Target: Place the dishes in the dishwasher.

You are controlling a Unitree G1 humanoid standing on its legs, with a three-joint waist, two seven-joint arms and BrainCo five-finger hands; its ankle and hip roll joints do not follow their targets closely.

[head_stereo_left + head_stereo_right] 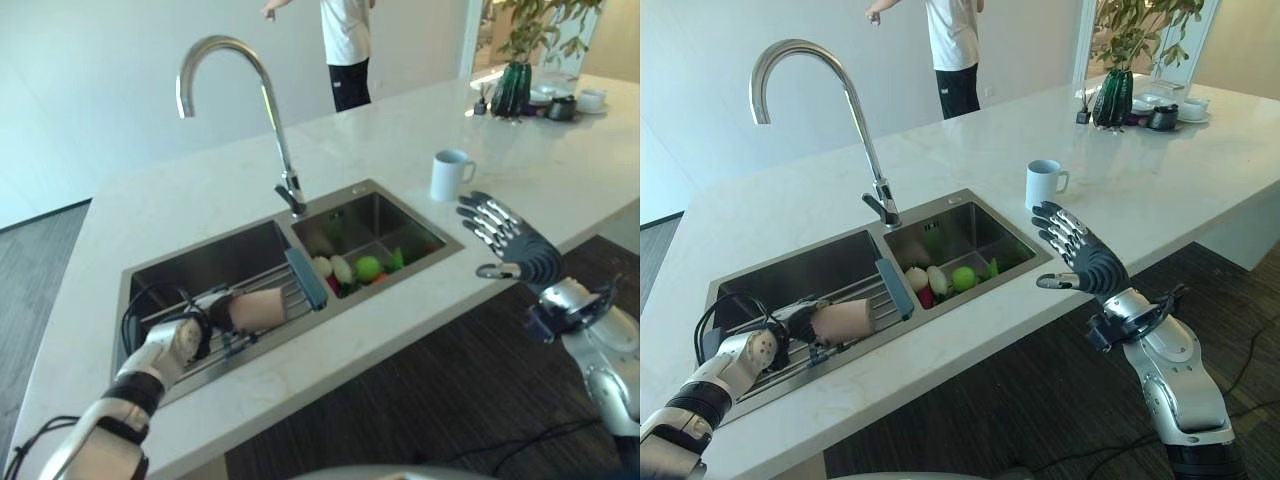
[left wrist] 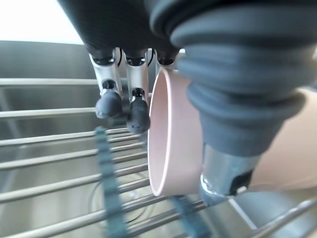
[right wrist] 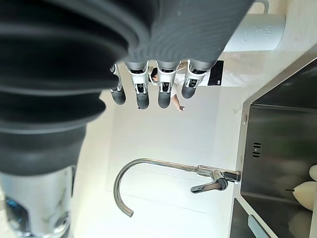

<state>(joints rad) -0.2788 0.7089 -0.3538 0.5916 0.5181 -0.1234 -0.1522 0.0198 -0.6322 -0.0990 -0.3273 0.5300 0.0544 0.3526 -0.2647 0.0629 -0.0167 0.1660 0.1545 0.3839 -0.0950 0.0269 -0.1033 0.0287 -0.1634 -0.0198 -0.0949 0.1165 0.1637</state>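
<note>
- The desk (image 1: 560, 190) is carrying a two-basin sink (image 1: 215, 250) near its front edge, with a tall tap (image 1: 262, 110) rising behind the divider.
- A wire rack (image 1: 265, 300) is spanning the left basin; the right basin is holding vegetables (image 1: 350, 268).
- The pink cup (image 1: 843, 320) is lying on its side on the rack, its long axis running along the front edge, its mouth pointing toward the left end.
- The left hand (image 1: 798, 322) is grasping the cup, fingers (image 2: 124, 101) curling over the rim and thumb against its side, so this arm is the one placed to lift it.
- The right hand (image 1: 1080, 255) is hanging released, fingers straight, off the front edge, beside a white mug (image 1: 1044, 183) and well apart from the cup.
</note>
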